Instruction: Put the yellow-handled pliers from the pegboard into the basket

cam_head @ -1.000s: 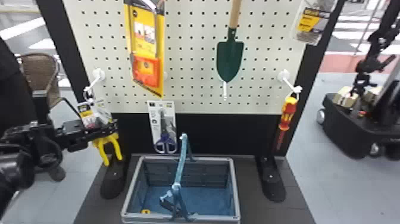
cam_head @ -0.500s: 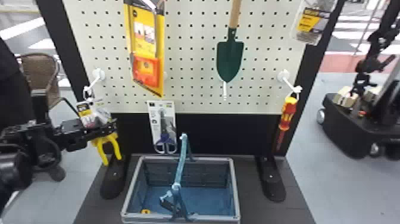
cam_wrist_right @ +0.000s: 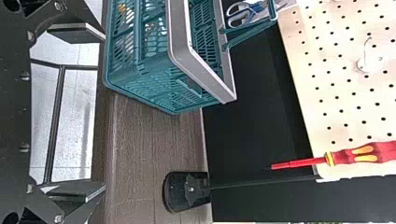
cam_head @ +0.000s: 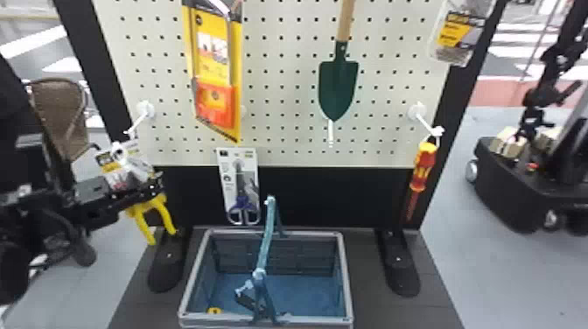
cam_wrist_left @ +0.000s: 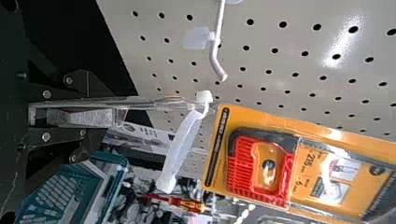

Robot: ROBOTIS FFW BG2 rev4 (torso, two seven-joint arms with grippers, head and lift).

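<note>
**Yellow handles hang left of the basket, a gap to its rim**

Yellow and bright, here are the pliers [cam_head: 153, 214], out left of the basket [cam_head: 306, 234], handles pointing down, and the left end effector [cam_head: 151, 183] has them by their packaging, fingers closed on it. Up top, the white hook [cam_head: 139, 122], also left of the basket and higher, sits near the package's hanging loop [cam_wrist_left: 180, 149]; the left wrist view shows a slim gap between hook tip and loop.

Now the edges! In the head view there is open room between the handles and the basket's left rim, with the black left foot [cam_head: 168, 267] of the stand low in that lane. Over the basket's mouth stands the blue carrying handle [cam_head: 267, 245], splitting the opening into a left part and a right part. Down inside the basket: a dark item [cam_head: 249, 302] and a small yellow piece [cam_head: 213, 310].

Just behind the basket's back rim hang the scissors [cam_head: 243, 205]; well above it, the green trowel [cam_head: 337, 87]; up to its right, the red-and-yellow screwdriver [cam_head: 420, 168].

And the right end effector [cam_wrist_right: 103, 112]? Fingers spread wide, the basket near them in the right wrist view.
</note>
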